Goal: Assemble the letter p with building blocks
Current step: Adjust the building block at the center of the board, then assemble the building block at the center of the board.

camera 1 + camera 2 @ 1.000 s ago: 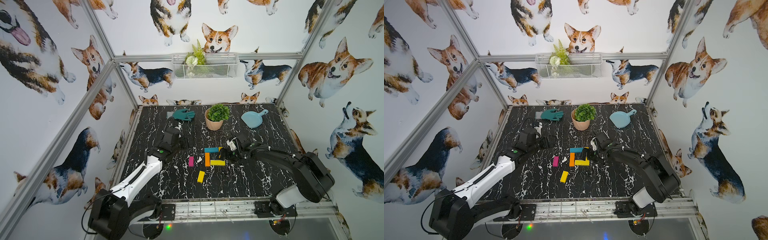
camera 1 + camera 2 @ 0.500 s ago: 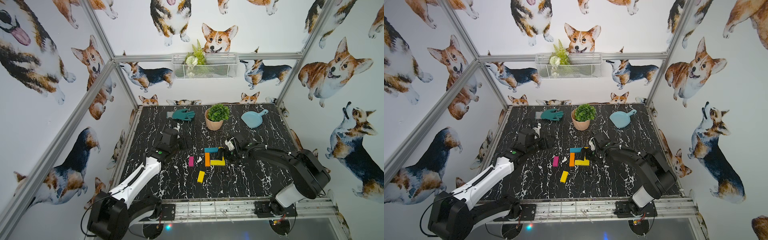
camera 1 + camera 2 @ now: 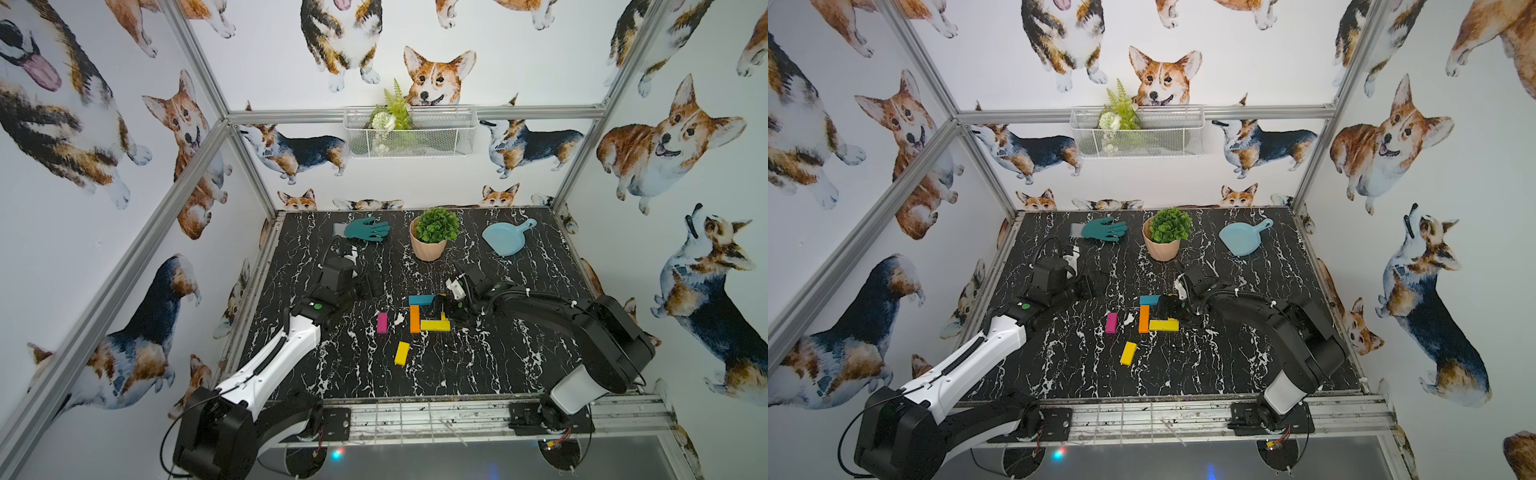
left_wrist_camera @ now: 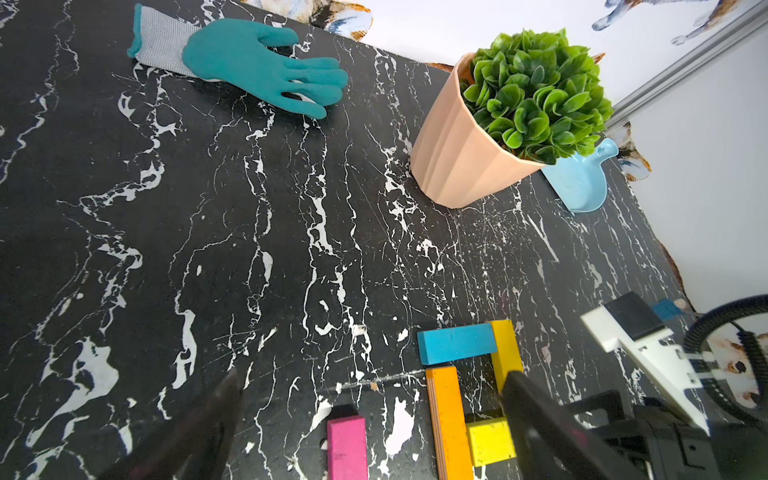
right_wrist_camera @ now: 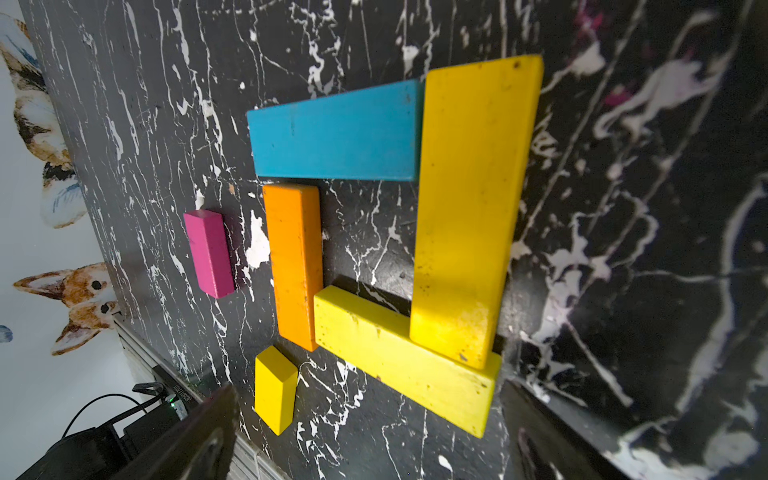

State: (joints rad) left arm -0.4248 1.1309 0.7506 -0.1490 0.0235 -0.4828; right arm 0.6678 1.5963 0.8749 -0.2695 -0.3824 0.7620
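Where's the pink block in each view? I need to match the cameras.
Top view: pink block lies alone beside the orange block, not touching it.
Top view: pink block, same place.
Left wrist: pink block, beside the orange block.
Right wrist: pink block, beside the orange block.
Landmark: orange block.

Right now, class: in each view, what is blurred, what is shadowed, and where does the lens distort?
Right wrist view: the right end effector is two dark blurs; shade dims one end of the nearest yellow block, which looks swollen. Left wrist view: the left end effector blurs too; the glove is sharp. Both top views: even light, pink block crisp.
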